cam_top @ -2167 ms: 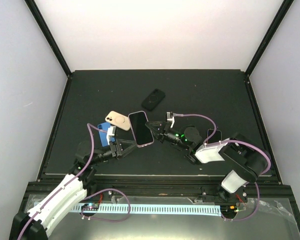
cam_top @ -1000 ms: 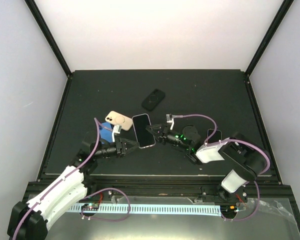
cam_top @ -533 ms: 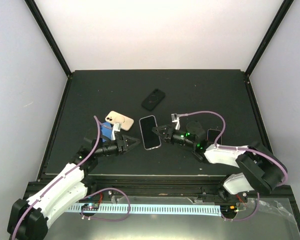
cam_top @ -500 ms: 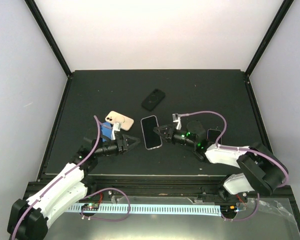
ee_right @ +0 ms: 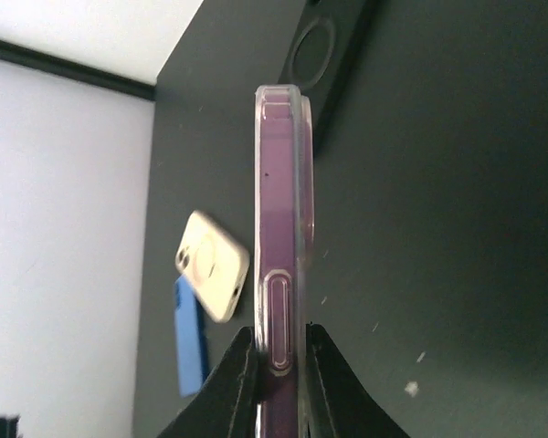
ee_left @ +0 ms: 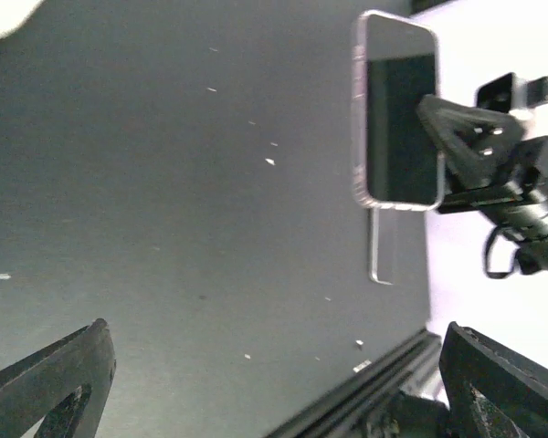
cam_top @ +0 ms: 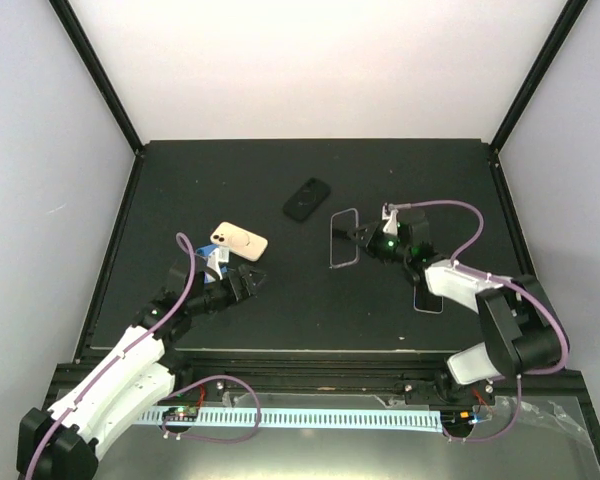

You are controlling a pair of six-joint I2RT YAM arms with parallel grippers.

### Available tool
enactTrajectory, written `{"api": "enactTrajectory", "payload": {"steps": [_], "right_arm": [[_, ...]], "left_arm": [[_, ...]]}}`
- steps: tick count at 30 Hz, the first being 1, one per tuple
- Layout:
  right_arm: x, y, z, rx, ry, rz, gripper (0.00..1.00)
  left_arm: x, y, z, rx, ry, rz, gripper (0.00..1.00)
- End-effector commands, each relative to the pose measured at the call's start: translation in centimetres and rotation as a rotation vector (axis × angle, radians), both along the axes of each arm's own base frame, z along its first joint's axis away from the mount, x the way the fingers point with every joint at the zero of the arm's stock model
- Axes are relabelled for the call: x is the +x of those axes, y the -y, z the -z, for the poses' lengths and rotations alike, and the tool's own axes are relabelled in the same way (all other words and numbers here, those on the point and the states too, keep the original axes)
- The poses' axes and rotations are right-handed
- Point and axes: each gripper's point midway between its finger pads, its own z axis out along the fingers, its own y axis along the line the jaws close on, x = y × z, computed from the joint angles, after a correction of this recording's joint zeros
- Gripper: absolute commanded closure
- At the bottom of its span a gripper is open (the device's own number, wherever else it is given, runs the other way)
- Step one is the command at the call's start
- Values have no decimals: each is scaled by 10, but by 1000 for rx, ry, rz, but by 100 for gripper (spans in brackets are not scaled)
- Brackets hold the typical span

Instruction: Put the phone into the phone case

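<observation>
Phone (cam_top: 342, 238) stands on edge, pinched in right claw (cam_top: 359, 236), inside clear case (cam_top: 429, 297); left claw (cam_top: 257, 277) gapes wide, empty.

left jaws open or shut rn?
Open. On the left gripper the fingers stand wide apart at the wrist view's bottom corners, nothing between them; the right gripper pinches the phone.

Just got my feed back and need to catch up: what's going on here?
The right gripper is shut on the phone, pinching it across its faces at mid-table. The left gripper stands wide open and empty near the beige case. The black case lies farther back, untouched.
</observation>
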Motion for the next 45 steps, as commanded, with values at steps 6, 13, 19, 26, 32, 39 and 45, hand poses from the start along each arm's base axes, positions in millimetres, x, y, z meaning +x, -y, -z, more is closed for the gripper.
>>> {"api": "enactTrajectory", "payload": {"steps": [6, 13, 19, 26, 32, 39, 45], "right_arm": [[74, 25, 10, -82, 18, 4, 89], [95, 29, 47, -153, -41, 2, 86], [98, 36, 70, -162, -76, 45, 85], [96, 49, 84, -212, -149, 95, 74], [91, 68, 80, -307, -190, 153, 65], [69, 94, 50, -430, -198, 206, 43], [33, 110, 28, -485, -213, 223, 23]], "left_arm": [[15, -32, 21, 124, -39, -124, 1], [17, -38, 31, 143, -71, -124, 1], [20, -40, 37, 144, -95, -132, 1], [21, -40, 42, 143, -147, -126, 1], [19, -36, 47, 118, -189, -105, 1], [14, -25, 43, 56, -212, -48, 1], [12, -29, 40, 70, -189, -67, 1]]}}
